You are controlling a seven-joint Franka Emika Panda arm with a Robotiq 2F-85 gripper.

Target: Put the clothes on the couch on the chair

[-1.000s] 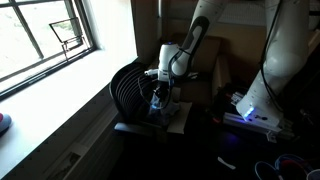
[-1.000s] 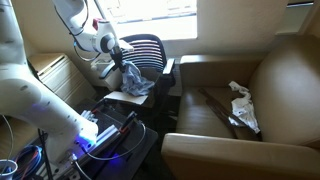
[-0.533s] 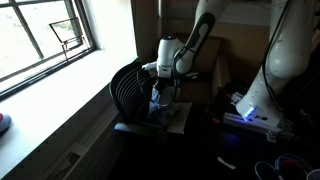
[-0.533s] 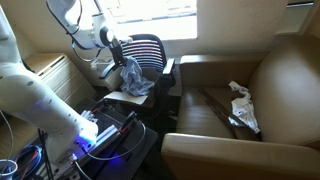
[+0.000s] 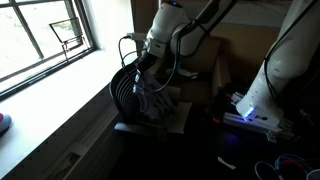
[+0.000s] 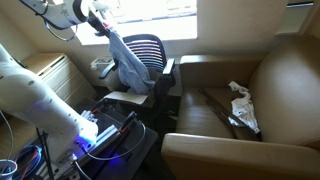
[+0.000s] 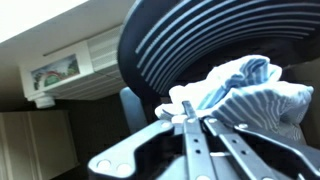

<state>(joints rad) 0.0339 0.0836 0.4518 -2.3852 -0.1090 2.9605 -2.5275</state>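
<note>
Gripper (image 6: 107,30) clamped shut on blue garment (image 6: 128,68); blue garment hangs from it over chair (image 6: 155,48) seat, in front of ribbed back; white garment (image 6: 240,103) lies on couch (image 6: 290,70) seat, well apart.

Claw (image 6: 107,31) shut, risen above chair (image 6: 152,47); pale striped garment (image 6: 127,68) lifted, hanging.
</note>
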